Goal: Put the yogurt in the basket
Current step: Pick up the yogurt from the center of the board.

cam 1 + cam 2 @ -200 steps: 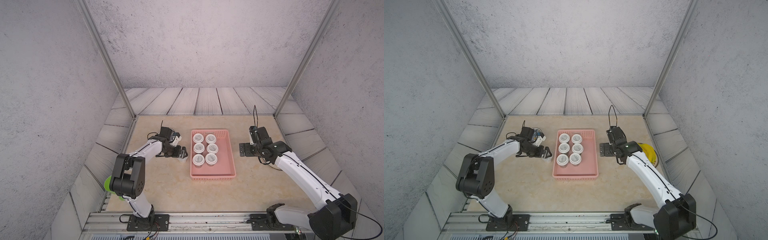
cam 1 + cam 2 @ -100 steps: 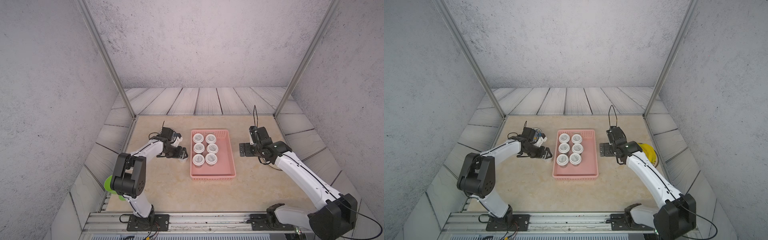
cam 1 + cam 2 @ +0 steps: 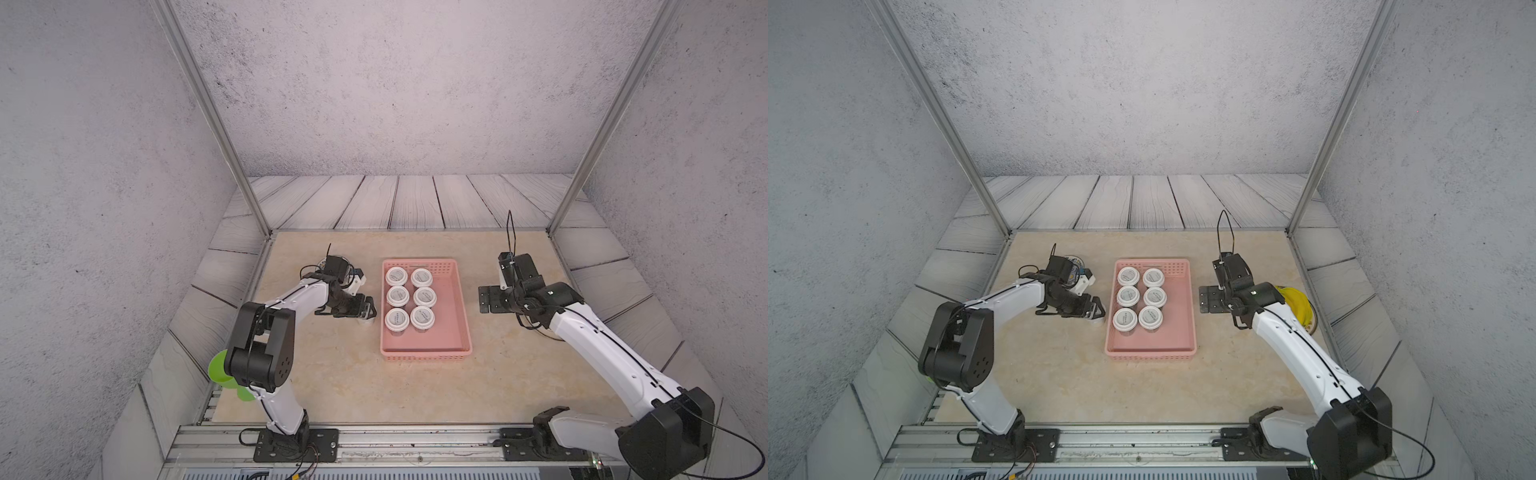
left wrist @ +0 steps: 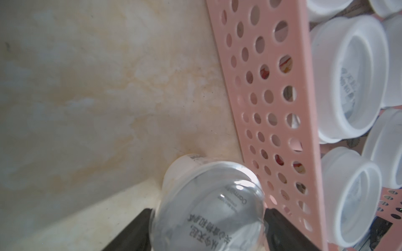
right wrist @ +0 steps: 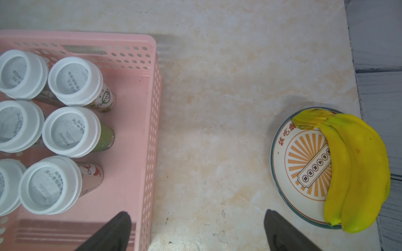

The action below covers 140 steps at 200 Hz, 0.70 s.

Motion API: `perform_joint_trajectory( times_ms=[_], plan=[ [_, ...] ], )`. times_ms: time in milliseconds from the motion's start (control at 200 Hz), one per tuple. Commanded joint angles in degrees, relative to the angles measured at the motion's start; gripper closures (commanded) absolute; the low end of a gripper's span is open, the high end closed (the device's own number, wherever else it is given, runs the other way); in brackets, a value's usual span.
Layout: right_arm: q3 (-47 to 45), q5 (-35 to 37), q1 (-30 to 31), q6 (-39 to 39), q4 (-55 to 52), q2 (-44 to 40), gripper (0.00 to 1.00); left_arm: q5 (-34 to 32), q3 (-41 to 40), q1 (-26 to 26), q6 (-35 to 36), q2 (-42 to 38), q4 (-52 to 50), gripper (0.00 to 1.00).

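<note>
left wrist view: left gripper (image 4: 208,217) clamps the 7th cup (image 4: 206,200), apparently tilted, beside the basket (image 4: 272,104) wall. risk: lifting low snags the rim. right gripper (image 5: 198,219) idle, wide.

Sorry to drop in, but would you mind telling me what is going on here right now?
The robot is loading yogurt cups into the pink basket. Six cups already stand inside it in two rows. The left gripper has its jaws against the sides of a seventh cup, which is on the table just outside the basket's wall. The right gripper is open and empty, above the table between the basket and a plate of bananas.
</note>
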Motion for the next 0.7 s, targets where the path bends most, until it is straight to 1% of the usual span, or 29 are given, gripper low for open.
perform_joint_trajectory(
  times_ms=[0, 240, 415, 696],
  plan=[
    [-0.32, 1.01, -0.24, -0.49, 0.37, -0.29, 0.00, -0.44, 1.50, -0.33, 0.00, 0.48, -1.12, 0.20],
    [-0.23, 0.80, -0.21, -0.49, 0.32, -0.18, 0.00, -0.31, 1.67, -0.36, 0.05, -0.23, -1.39, 0.26],
    [-0.14, 0.75, -0.21, -0.55, 0.29, 0.02, 0.00, -0.71, 1.69, -0.32, 0.42, -1.70, -1.77, 0.27],
    [-0.07, 1.14, -0.19, -0.58, 0.18, 0.06, 0.00, -3.79, 2.53, -0.31, 2.20, -6.37, -3.04, 0.27]
  ],
)
